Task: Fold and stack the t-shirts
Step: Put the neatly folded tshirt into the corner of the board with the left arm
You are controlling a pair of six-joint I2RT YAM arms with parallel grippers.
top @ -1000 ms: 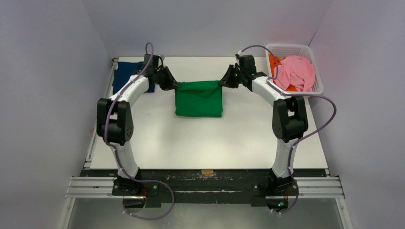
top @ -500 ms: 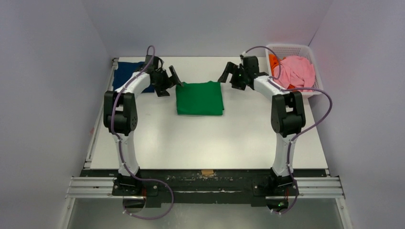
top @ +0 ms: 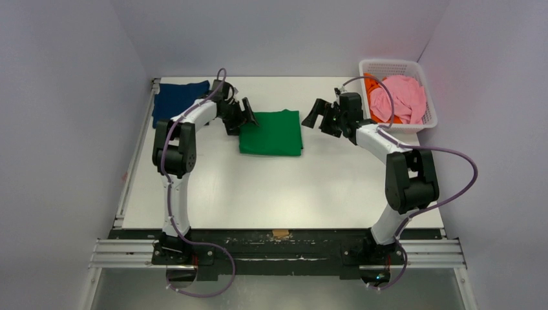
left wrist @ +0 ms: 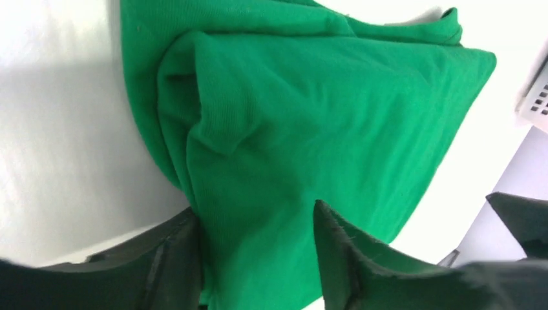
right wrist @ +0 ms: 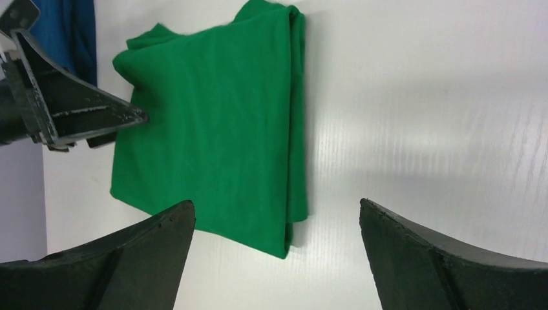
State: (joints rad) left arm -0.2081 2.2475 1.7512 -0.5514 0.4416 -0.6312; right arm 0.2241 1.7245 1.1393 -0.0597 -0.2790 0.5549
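A bright green t-shirt (top: 271,132) lies folded into a rectangle in the middle of the white table. My left gripper (top: 247,116) sits at its left edge. In the left wrist view its fingers (left wrist: 253,206) are closing on a thick fold of the green cloth (left wrist: 310,116). My right gripper (top: 316,115) hangs to the right of the shirt, apart from it. Its jaws (right wrist: 276,202) are spread wide with nothing between them. A navy t-shirt (top: 178,97) lies folded at the back left. Pink (top: 406,95) and orange (top: 369,84) t-shirts lie crumpled in the basket.
The white mesh basket (top: 397,64) stands at the back right corner, close behind my right arm. Grey walls close in the table on three sides. The near half of the table (top: 278,194) holds nothing but the arms.
Both grippers opened and let the green t-shirt's far edge drop flat. The right one drew back to the right and stays open. The left one moved to the left edge and is closing on it.
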